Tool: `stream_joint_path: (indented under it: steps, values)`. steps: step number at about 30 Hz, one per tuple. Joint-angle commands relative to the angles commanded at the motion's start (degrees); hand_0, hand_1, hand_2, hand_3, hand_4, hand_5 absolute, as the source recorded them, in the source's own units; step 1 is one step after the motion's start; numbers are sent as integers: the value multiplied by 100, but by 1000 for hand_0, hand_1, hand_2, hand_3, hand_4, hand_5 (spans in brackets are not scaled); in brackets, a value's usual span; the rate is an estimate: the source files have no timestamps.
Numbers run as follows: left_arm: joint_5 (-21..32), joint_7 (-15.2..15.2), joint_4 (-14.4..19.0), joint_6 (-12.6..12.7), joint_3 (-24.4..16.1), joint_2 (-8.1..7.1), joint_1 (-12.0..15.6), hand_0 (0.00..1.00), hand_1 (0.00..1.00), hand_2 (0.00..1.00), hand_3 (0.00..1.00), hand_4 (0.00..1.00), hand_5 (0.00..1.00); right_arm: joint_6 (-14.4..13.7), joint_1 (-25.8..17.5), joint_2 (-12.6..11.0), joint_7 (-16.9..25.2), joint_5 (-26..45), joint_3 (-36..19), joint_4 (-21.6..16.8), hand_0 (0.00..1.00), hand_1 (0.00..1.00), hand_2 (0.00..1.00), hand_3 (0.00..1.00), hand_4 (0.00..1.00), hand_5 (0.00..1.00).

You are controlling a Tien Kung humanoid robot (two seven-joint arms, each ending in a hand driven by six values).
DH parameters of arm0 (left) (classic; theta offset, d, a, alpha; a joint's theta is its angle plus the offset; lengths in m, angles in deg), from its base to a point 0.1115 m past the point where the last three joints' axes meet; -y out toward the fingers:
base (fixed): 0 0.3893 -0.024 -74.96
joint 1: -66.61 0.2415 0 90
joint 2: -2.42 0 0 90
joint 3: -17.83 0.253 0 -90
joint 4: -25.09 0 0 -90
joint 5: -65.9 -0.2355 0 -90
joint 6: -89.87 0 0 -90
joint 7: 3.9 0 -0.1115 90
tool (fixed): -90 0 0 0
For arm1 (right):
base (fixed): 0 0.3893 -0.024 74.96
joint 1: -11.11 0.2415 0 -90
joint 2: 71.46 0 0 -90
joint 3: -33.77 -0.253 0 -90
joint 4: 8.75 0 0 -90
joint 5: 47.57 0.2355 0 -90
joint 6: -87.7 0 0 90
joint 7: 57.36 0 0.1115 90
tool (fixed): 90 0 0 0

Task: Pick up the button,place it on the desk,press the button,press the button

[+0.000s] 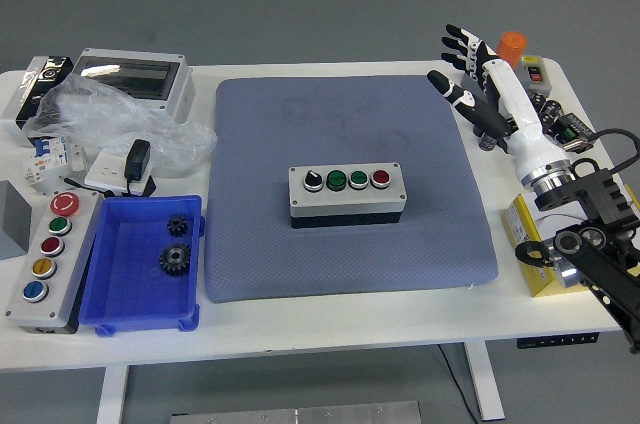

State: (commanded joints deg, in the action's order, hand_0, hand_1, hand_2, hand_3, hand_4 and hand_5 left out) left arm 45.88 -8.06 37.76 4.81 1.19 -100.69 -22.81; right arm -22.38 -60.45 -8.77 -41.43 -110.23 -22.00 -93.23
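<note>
The right robot hand point(478, 84), fingers spread and empty, partly hides the orange knob point(512, 46).

Blue bin point(120, 284) on the left of the surface point(330, 329) with two black gears point(176, 244) inside. Clear plastic bag point(120, 129) behind it, beside a grey enclosure point(140, 79). Blue-grey mat point(260, 244) in the centre. Yellow box point(535, 254) at the right edge.
</note>
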Motion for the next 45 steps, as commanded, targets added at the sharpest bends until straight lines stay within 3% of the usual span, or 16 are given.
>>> stream_joint_path:
  steps: [1,2,6,13,31,45]
  values:
    - [-17,-1,1,-2,-12,0,-4,667,680,607,621,587,399,71,-73,-8,147,213,-46,36,933,860,879,905,998,852]
    - [-31,-1,2,-3,-22,-1,-8,667,680,608,620,592,391,138,-132,-18,274,408,-82,61,905,828,833,833,998,888]
    - [-74,-3,1,-3,-52,-10,-19,667,680,608,620,592,391,298,-297,-71,625,1094,-246,59,905,828,833,833,998,888]
    - [-121,-6,-5,-1,-56,-55,-43,667,680,607,621,601,390,368,-354,-125,798,1862,-416,48,880,797,807,801,998,897]
    - [-35,-45,-5,-8,171,-238,-106,667,680,608,624,617,391,373,-600,-68,823,2036,-686,56,850,773,787,773,998,907]
    - [45,-66,-7,-15,160,-193,-5,668,679,607,623,620,381,334,-545,50,821,2032,-697,134,824,748,761,739,998,914]
